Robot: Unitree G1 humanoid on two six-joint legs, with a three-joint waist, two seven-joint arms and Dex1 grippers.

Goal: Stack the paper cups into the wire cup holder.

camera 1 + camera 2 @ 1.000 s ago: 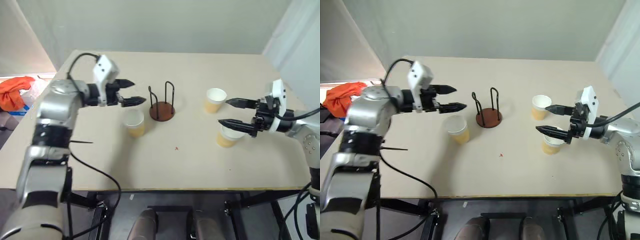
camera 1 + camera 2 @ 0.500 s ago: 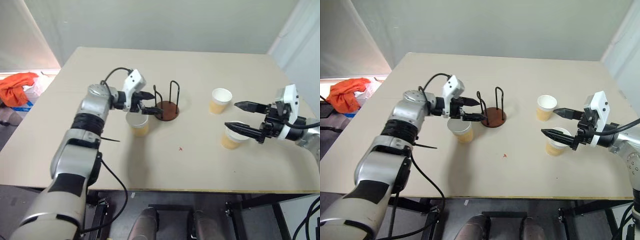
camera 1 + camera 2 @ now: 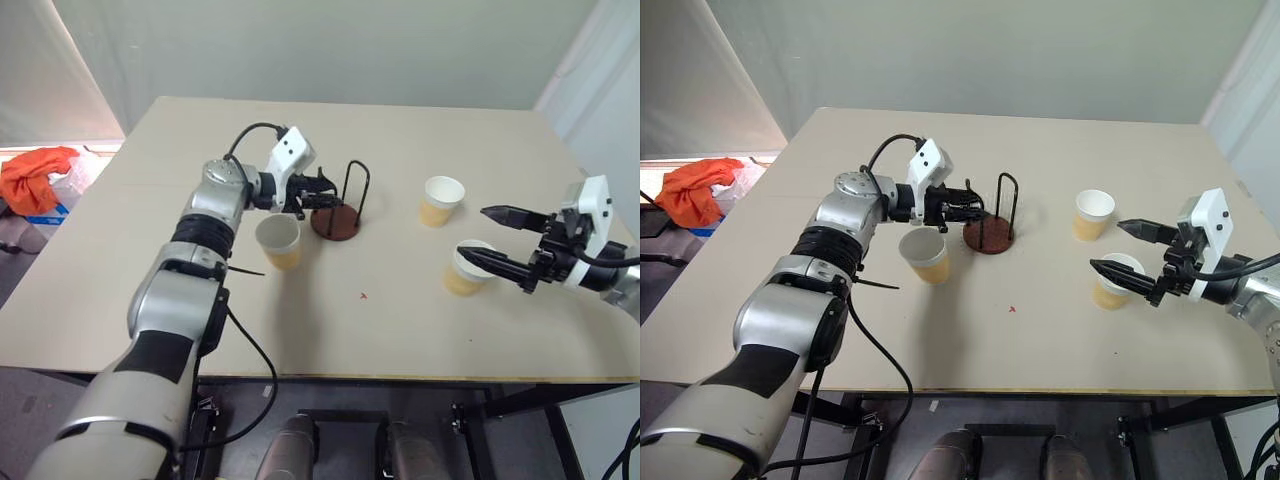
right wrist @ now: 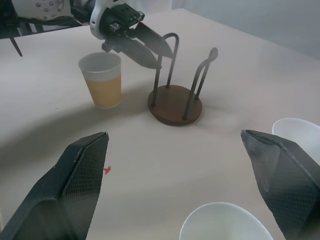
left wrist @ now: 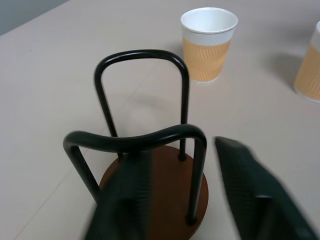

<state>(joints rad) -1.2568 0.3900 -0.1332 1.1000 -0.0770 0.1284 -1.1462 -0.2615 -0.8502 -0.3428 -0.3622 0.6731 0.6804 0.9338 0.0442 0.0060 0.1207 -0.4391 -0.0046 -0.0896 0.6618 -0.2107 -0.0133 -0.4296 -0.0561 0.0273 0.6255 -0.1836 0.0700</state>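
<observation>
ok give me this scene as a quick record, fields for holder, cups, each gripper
holder: wire cup holder upright mid-table, no cup in it
cups: three paper cups, all upright on the table; one beside the holder, one further right, one by the right gripper
left gripper: left gripper at the holder's nearer wire loop, a finger on either side; grip not clear
right gripper: right gripper open, above the nearest cup, holding nothing

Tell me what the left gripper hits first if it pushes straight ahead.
Most likely the wire cup holder: the left gripper already sits at its near loop, jaws either side of that wire.
</observation>
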